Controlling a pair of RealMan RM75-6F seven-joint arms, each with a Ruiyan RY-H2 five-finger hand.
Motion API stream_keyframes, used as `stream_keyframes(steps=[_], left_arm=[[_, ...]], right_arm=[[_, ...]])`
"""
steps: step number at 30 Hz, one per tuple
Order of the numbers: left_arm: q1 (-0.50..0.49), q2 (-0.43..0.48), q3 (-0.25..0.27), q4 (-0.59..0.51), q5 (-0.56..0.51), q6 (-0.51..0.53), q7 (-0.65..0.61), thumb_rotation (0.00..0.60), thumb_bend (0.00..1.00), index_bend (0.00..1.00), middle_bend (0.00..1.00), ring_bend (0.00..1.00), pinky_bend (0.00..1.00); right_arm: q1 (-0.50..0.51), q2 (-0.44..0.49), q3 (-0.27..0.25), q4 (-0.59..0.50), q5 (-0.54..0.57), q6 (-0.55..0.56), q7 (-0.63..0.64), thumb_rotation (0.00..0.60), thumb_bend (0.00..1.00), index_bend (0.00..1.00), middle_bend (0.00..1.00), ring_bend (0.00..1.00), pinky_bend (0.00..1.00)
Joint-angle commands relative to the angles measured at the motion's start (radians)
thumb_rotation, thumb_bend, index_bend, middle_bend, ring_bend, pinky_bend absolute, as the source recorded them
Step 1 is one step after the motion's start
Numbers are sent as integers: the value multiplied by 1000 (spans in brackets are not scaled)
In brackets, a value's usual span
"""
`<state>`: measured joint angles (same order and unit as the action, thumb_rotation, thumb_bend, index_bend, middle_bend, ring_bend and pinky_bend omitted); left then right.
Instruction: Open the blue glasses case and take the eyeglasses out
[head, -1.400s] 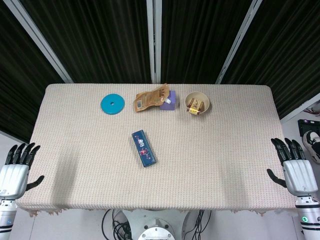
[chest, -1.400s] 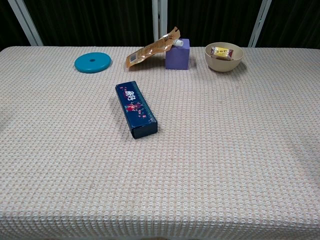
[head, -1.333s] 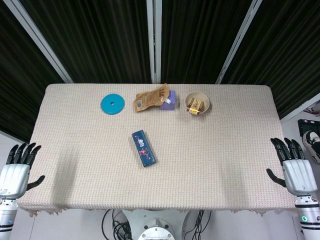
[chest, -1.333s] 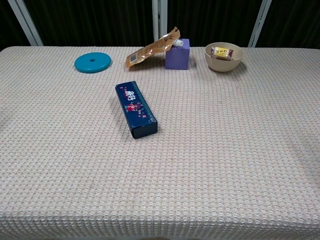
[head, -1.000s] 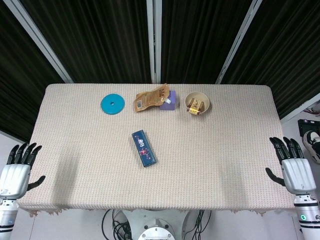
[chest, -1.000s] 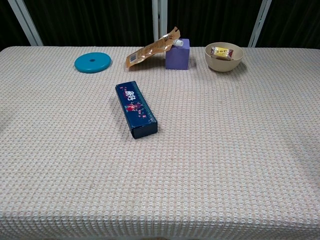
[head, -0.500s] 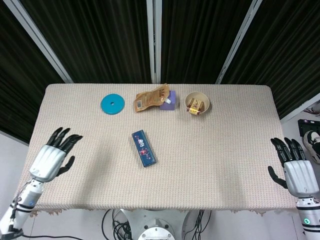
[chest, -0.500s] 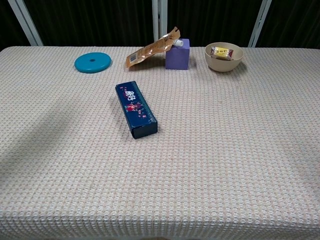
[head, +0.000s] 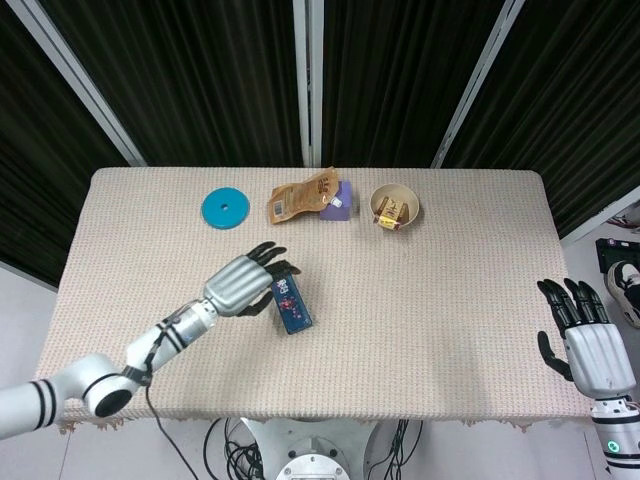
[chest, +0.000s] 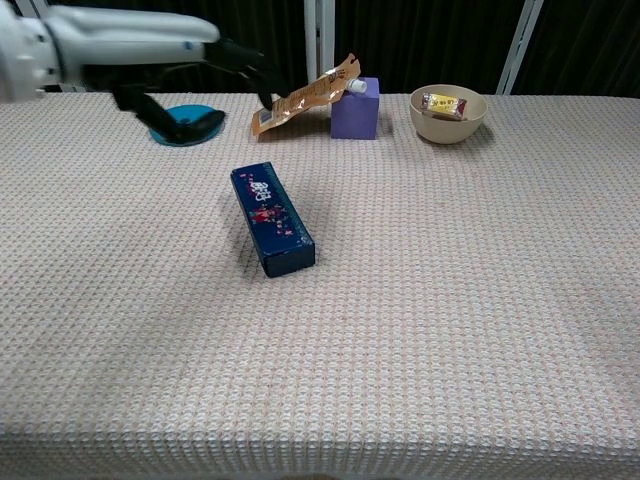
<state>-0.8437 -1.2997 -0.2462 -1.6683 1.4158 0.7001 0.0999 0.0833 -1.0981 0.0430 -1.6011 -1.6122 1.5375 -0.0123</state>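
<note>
The blue glasses case (head: 293, 306) (chest: 273, 222) lies closed on the table, left of its middle, with a printed picture on its lid. My left hand (head: 243, 284) (chest: 205, 50) hovers over the case's far end with fingers spread and nothing in it. In the chest view it is raised above the table and apart from the case. In the head view it covers the case's upper left end. My right hand (head: 588, 347) hangs off the table's right edge, fingers apart and empty. The eyeglasses are not visible.
Along the far side stand a teal disc (head: 225, 208) (chest: 178, 128), a brown pouch (head: 298, 198) (chest: 305, 100) leaning on a purple block (head: 341, 206) (chest: 356, 110), and a beige bowl (head: 396, 205) (chest: 448, 120) holding snack packets. The woven cloth covers the table (head: 450, 300).
My left arm has swung in from the table's left edge to above the case's far end, and now shows in the chest view. The right hand has hardly moved. The case has stayed put.
</note>
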Motion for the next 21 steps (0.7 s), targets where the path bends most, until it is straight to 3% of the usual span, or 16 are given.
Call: stream_keyframes(steps=[1, 10, 15, 21], left_arm=[[-103, -102, -19, 97, -95, -93, 71, 600, 594, 179, 196, 40, 0], [-249, -239, 45, 295, -388, -188, 269, 600, 593, 183, 221, 40, 0], [-297, -246, 100, 304, -565, -213, 304, 600, 591, 185, 262, 40, 0], [-335, -215, 173, 272, -707, -159, 353, 600, 590, 204, 316, 53, 0]], right_arm=[[-1, 0, 1, 3, 6, -3, 2, 600, 477, 0, 114, 0, 0], [-3, -4, -1, 19, 18, -9, 23, 600, 477, 0, 114, 0, 0], [-3, -10, 0, 31, 22, -11, 33, 600, 477, 0, 115, 0, 0], [2, -17, 0, 32, 16, -13, 35, 600, 477, 0, 114, 0, 0]])
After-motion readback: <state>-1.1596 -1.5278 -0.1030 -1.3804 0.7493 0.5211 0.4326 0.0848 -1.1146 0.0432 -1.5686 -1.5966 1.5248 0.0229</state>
